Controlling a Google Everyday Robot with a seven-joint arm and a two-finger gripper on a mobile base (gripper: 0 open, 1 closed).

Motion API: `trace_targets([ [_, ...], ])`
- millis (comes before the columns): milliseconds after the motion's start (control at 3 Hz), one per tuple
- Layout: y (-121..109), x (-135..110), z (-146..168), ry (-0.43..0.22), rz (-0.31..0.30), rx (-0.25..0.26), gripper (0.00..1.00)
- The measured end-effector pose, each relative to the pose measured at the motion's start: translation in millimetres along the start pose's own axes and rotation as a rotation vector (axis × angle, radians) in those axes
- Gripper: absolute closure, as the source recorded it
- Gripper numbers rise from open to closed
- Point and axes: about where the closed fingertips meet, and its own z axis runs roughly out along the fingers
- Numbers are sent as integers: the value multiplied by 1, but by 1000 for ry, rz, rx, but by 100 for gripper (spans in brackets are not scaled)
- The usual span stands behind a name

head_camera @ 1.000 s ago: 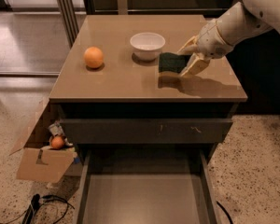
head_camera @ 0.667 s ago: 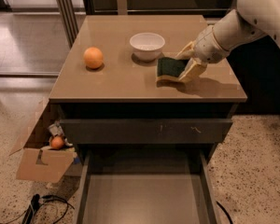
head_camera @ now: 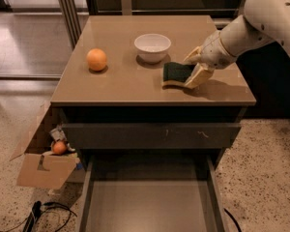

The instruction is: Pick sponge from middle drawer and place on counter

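The terrazzo floor (head_camera: 261, 178) spreads around a dark cabinet. Its top, the counter (head_camera: 125, 83), is a tan, faintly glossy slab that takes up the middle of the view. Below it, the drawer (head_camera: 150, 207) stands pulled out toward the camera, with only its flat grey floor and thin side walls showing. Above that sits a shut dark drawer front (head_camera: 135, 135) with small pale scratches near its right end.

A white arm (head_camera: 261, 18) reaches in from the upper right and slants down over the counter's right side. A cardboard box (head_camera: 41, 170) lies open on the floor left of the cabinet, with a small orange ball (head_camera: 59, 147) at its upper edge.

The gripper (head_camera: 189, 74) is low over the right part of the counter, its two tan fingers (head_camera: 199, 75) opening around the right end of the sponge (head_camera: 175, 73). The sponge is dark green face up with its yellow layer visible along the near edge, which rests on the counter, just right of centre.

A white bowl (head_camera: 152, 46) stands just behind and left of the sponge, not touching it. An orange (head_camera: 96, 60) sits on the counter's left side, well apart from both. Dark cables (head_camera: 43, 214) lie coiled on the floor by the drawer's left corner.
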Motion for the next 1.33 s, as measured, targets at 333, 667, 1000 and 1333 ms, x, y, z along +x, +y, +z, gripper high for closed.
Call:
trace_targets([
  [333,0,0,0,0,0,0,56],
  [667,0,0,0,0,0,0,33],
  [1000,0,0,0,0,0,0,0],
  [1333,0,0,0,0,0,0,0],
])
